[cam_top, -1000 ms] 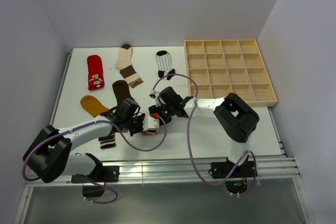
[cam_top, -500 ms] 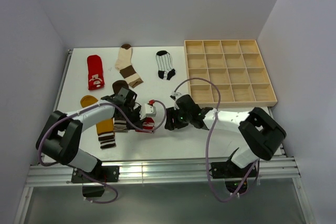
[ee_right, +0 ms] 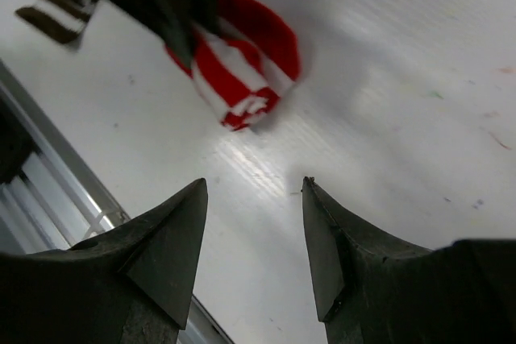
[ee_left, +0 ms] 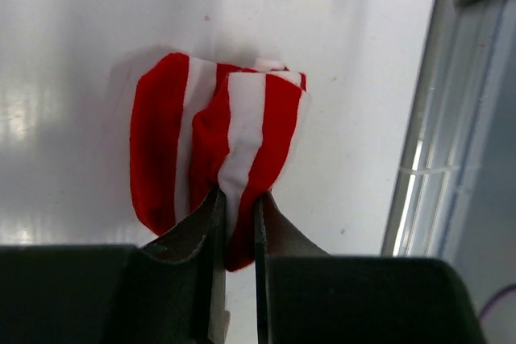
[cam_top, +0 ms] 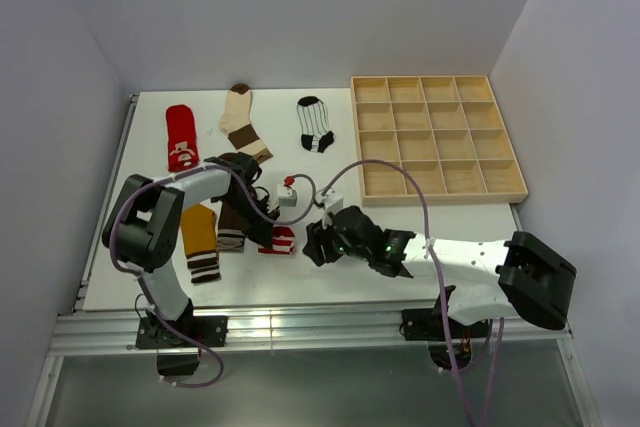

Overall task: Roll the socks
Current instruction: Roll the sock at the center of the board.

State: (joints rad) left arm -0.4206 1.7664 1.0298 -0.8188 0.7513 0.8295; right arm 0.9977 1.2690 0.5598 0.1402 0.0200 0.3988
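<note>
Pinches the bunched red-and-white striped fabric sock (cam_top: 284,240) in the clamped left claw (ee_left: 236,199), close by at nine o'clock of the spread, empty right claw (cam_top: 315,244), seen from above.

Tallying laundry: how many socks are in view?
6: red sock back left; cream-brown beside it; black-striped white mid-back; mustard and dark brown front left; red-white striped in left jaws.

White table (cam_top: 275,107), pale wooden grid tray (cam_top: 440,195) at right. Along the back lie a red patterned sock (cam_top: 181,137), cream-and-brown sock (cam_top: 243,123) and black-striped white sock (cam_top: 316,124); nearer the front, a mustard sock (cam_top: 199,230), dark brown sock (cam_top: 231,222) and bunched red-and-white striped sock (cam_top: 281,240).
</note>
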